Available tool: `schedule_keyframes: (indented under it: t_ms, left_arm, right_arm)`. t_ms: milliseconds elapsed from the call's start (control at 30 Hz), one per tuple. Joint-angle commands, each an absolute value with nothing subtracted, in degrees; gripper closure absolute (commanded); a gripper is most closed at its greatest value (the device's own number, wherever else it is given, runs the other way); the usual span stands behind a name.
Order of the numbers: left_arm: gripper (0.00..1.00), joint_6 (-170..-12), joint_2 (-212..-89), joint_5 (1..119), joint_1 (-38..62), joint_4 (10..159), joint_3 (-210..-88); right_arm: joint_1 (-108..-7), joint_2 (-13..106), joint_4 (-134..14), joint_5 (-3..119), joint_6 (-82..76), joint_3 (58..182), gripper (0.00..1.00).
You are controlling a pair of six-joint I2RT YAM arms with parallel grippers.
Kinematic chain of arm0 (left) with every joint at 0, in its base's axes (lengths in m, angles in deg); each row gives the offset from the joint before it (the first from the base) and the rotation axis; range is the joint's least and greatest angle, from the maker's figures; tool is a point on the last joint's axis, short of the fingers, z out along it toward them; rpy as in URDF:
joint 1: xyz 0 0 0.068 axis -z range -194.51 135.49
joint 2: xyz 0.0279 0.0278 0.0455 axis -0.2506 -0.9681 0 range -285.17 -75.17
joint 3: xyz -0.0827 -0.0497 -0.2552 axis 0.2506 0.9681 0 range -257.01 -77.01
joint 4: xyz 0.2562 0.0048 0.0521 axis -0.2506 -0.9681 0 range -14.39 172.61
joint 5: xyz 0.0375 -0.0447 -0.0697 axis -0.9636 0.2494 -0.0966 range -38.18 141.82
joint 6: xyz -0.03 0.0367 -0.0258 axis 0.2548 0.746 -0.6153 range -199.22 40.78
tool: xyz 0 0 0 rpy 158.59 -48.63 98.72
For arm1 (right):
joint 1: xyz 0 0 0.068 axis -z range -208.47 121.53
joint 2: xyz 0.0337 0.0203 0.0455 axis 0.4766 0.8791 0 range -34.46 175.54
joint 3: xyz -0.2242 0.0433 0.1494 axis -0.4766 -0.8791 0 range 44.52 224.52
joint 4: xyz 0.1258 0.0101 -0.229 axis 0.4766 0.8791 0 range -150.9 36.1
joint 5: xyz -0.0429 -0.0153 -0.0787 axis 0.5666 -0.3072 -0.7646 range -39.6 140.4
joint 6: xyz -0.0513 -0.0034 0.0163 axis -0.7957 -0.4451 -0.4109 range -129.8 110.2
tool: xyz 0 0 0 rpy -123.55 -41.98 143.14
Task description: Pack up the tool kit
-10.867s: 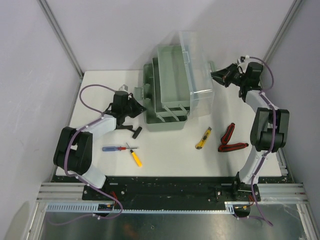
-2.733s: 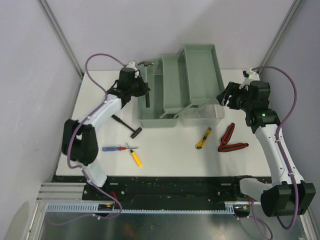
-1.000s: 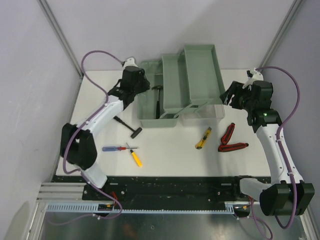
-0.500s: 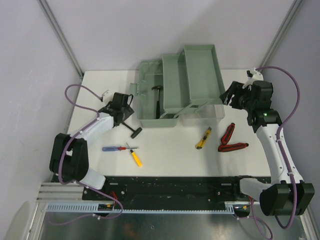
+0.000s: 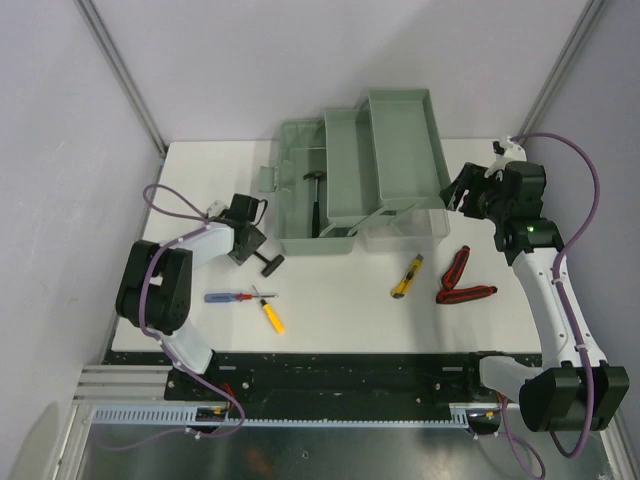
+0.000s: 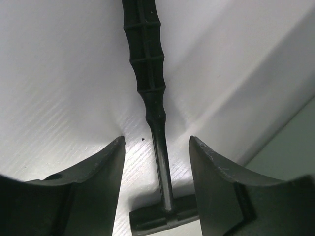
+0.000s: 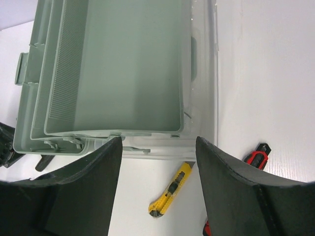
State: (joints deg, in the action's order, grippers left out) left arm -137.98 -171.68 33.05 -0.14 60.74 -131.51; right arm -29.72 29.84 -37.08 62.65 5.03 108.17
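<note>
We count one hammer (image 5: 316,200) stowed in the open tool box (image 5: 400,130) at the back of the surface (image 5: 340,300), while the wide-open left claw (image 6: 156,145) straddles, without gripping, a black T-headed tool (image 6: 146,73), the right claw (image 7: 158,142) hangs open and empty beside the box, and the blue-handled screwdriver (image 5: 222,297), yellow screwdriver (image 5: 272,318), utility knife (image 5: 406,277) and pliers (image 5: 462,280) lie unpacked.

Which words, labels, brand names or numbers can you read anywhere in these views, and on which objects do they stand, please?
No text can be read in any view.
The sage-green tool box, yellow knife, red-and-black pliers and black T-shaped tool show no legible marking; any print is too small to tell.
</note>
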Motion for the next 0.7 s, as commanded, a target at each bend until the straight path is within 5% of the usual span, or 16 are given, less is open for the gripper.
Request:
schedule_keyframes:
  t_ms: [0, 333, 667]
  left_arm:
    - [0.44, -139.39, -172.77, 33.44, -0.48, 61.31, -132.33]
    - [0.97, -137.10, -173.05, 32.27, -0.70, 61.36, -133.59]
    - [1.00, -128.01, -160.16, 25.25, -1.68, 61.27, -136.39]
  right_arm:
    - [-29.65, 28.70, -36.95, 61.39, 3.84, 109.25, 0.34]
    - [-29.61, 28.65, -37.22, 61.24, 3.65, 109.15, 0.34]
    - [-29.62, 28.31, -37.26, 60.75, 3.48, 109.21, 0.34]
